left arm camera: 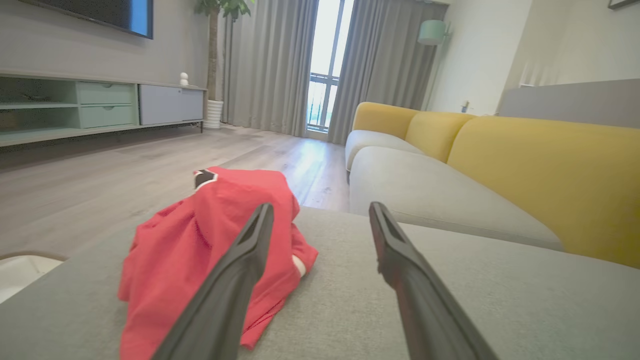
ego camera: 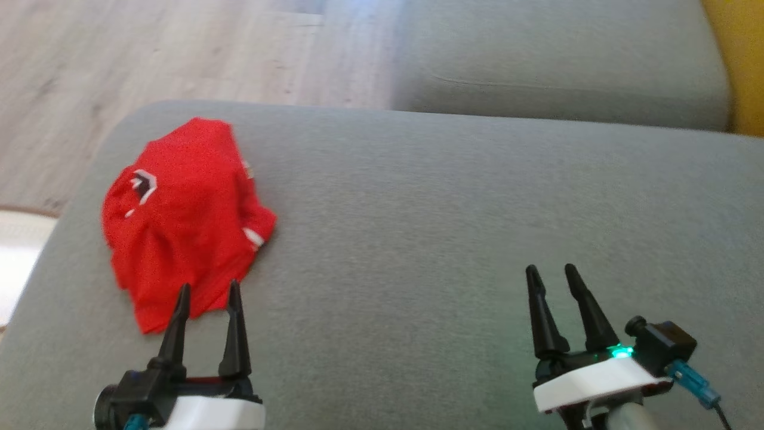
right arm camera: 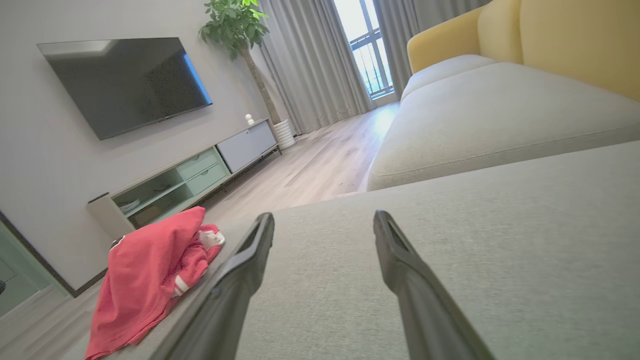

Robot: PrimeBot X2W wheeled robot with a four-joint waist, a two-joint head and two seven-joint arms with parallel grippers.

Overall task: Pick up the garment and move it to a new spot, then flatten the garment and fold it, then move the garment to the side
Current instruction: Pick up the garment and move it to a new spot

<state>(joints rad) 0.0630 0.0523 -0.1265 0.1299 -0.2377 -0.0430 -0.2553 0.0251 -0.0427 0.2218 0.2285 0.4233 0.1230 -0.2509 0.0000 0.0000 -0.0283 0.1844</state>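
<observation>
Garment [ego camera: 182, 224] heaped on the grey sofa cushion [ego camera: 447, 209], at 12 o'clock just ahead of the nearer left hand [ego camera: 209, 285], long axis roughly 12-to-6, well apart at 10 o'clock from the right hand [ego camera: 550, 268], both hands released and empty.

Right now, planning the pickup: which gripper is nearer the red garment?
The left gripper: its tips are at the near edge of the garment; the right gripper sits apart over bare cushion.
</observation>
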